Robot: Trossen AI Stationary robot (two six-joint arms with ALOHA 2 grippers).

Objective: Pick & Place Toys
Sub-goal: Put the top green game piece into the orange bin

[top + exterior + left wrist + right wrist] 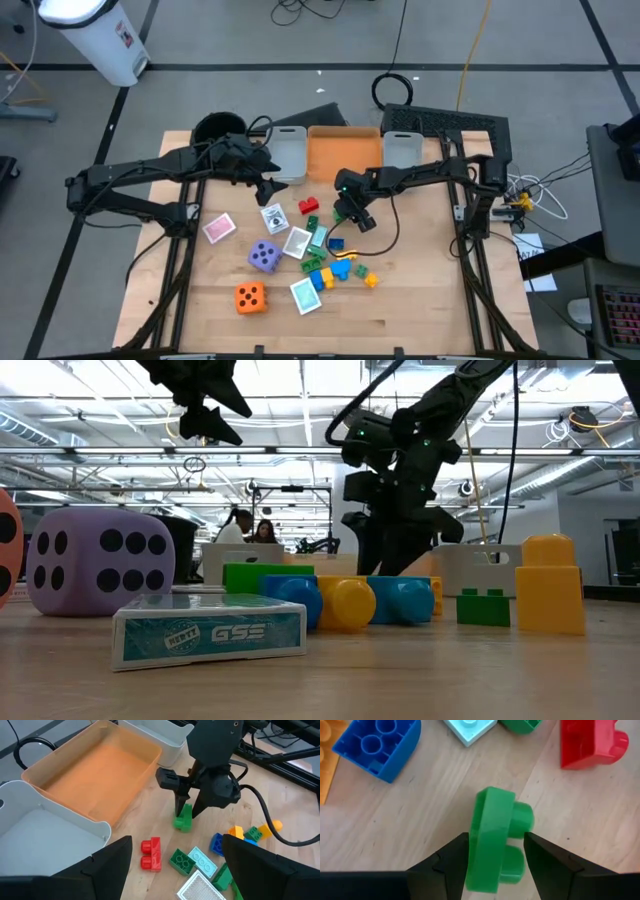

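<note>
Green brick (495,842), near mid-tabletop (420,300) just before the orange bin (343,150), stands on edge, between the right pincer's open fingers, probably for lifting binward. Left pincer (172,865) hovers released near the rear bins.

The right gripper (496,851) is pointing down at the table, its two fingers (447,862) open on either side of a green brick (492,837) standing between them. The left gripper (172,870) is hanging raised above the table, its fingers (107,867) spreading wide with nothing between them.
</note>
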